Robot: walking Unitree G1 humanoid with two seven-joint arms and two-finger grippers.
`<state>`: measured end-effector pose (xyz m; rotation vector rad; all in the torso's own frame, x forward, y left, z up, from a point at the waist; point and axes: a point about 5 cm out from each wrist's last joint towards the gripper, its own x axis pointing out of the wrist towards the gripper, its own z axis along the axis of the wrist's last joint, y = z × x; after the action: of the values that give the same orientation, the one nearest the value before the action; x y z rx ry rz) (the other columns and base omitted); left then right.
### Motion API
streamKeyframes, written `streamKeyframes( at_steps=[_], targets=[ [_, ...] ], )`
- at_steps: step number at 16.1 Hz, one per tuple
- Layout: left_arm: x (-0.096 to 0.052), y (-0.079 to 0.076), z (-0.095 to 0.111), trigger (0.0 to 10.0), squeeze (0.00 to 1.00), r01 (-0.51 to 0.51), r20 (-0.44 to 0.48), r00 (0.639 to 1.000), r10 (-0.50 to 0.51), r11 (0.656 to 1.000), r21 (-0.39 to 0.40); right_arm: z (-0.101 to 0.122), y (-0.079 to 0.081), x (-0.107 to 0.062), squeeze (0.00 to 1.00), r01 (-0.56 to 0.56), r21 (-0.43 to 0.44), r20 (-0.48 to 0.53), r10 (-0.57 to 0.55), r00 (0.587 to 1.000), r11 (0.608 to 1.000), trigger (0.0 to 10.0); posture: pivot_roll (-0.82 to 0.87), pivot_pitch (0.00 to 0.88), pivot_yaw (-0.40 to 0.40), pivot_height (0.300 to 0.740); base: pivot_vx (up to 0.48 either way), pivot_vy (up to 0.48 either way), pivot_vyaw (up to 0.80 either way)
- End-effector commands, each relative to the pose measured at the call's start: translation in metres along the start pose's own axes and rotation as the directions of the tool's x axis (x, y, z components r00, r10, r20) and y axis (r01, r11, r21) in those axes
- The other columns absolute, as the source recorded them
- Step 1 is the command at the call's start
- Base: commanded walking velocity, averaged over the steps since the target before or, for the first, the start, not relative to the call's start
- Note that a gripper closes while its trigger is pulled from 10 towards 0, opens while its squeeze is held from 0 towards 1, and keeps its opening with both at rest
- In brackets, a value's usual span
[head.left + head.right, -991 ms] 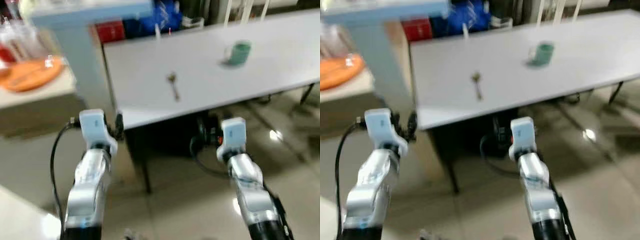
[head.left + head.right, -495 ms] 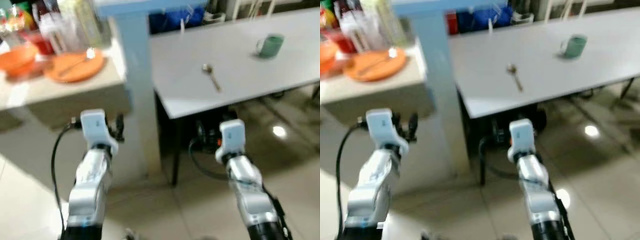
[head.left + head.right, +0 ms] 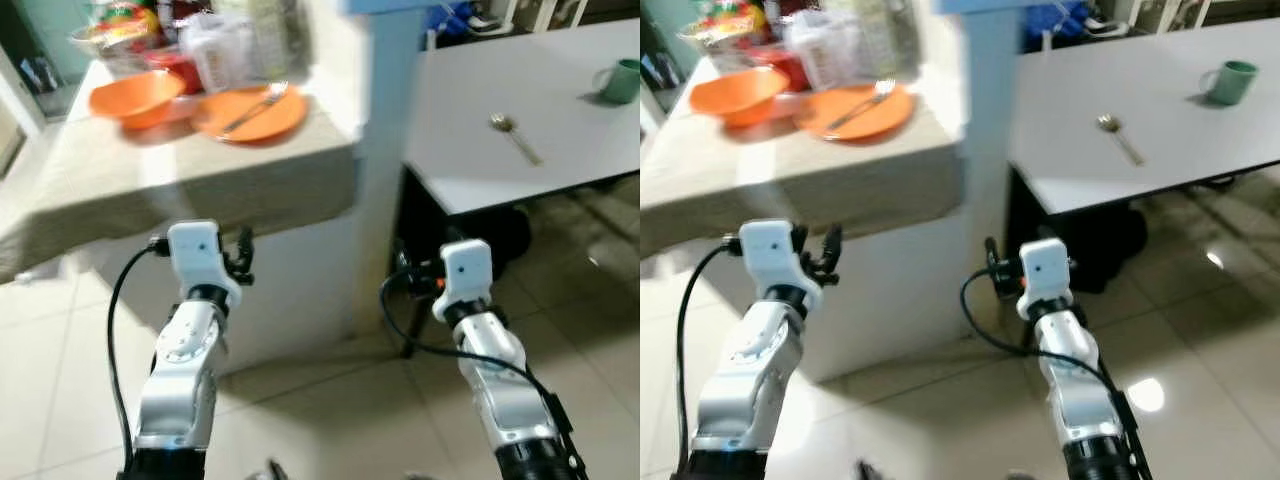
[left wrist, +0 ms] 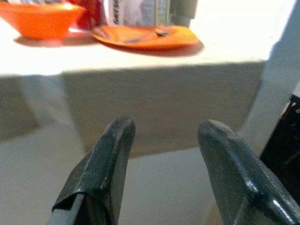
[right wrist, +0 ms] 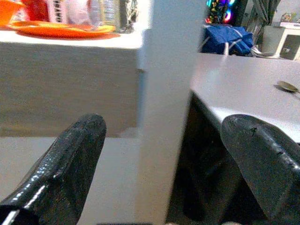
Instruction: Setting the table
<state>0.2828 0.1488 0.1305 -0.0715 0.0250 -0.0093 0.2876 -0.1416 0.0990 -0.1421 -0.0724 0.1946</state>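
At the upper left of the head views a beige counter (image 3: pixel 150 180) carries an orange bowl (image 3: pixel 135 98), and just right of it an orange plate (image 3: pixel 250 113) with a fork (image 3: pixel 255 105) lying across it. Bottles and packets (image 3: pixel 215 40) crowd the counter's back edge, too blurred to name. Below, at lower left, the left end effector (image 4: pixel 161 140) hangs in front of the counter's side, its two black fingers (image 4: pixel 110 154) spread apart with nothing between them. A pale blue pillar (image 3: pixel 385 120) stands at the counter's right corner. At lower centre-right the right end effector (image 5: pixel 164 154) is held low before the pillar, its fingers wide apart and empty. To the upper right a white table (image 3: pixel 520 110) holds a spoon (image 3: pixel 515 137) near its middle and a green mug (image 3: pixel 622 80) at the far right edge. Tiled floor (image 3: pixel 330 400) fills the bottom.
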Motion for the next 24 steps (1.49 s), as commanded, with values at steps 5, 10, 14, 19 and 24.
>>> streamKeyframes(
  at_steps=[5, 10, 14, 19, 24],
  targets=[
    [-0.0007, 0.0081, 0.0035, 10.0, 1.00, -0.007, 0.018, 1.000, 0.007, 1.000, -0.008, 0.0085, 0.0080, 0.0051, 0.00, -0.021, -0.005, 0.043, 0.022, 0.999, 1.000, 10.0, -0.09, 0.000, 0.074, 0.735, 0.000, 0.000, 0.00],
    [-0.0012, 0.0051, 0.0010, 10.0, 1.00, 0.020, 0.008, 1.000, -0.020, 0.998, 0.058, 0.0075, 0.0093, 0.0053, 0.00, -0.022, -0.002, 0.036, 0.023, 0.999, 1.000, 10.0, -0.09, 0.000, 0.074, 0.735, 0.000, 0.000, 0.00],
    [-0.0014, 0.0049, 0.0005, 10.0, 1.00, 0.022, 0.007, 1.000, -0.023, 0.998, 0.057, 0.0064, 0.0103, 0.0041, 0.00, -0.027, 0.000, 0.031, 0.027, 0.999, 1.000, 10.0, -0.09, 0.000, 0.073, 0.735, 0.000, 0.000, 0.00],
    [0.0000, 0.0039, 0.0009, 10.0, 1.00, 0.023, 0.013, 1.000, -0.024, 0.999, 0.038, 0.0068, 0.0097, 0.0046, 0.00, -0.031, -0.004, 0.031, 0.031, 0.999, 1.000, 10.0, -0.09, 0.000, 0.069, 0.735, 0.000, 0.000, 0.00],
    [-0.0008, 0.0053, -0.0005, 10.0, 1.00, 0.016, 0.006, 1.000, -0.017, 0.999, 0.044, 0.0077, 0.0101, 0.0065, 0.00, -0.027, 0.006, 0.032, 0.026, 0.999, 1.000, 10.0, -0.09, 0.000, 0.070, 0.735, 0.000, 0.000, 0.00]
  ],
)
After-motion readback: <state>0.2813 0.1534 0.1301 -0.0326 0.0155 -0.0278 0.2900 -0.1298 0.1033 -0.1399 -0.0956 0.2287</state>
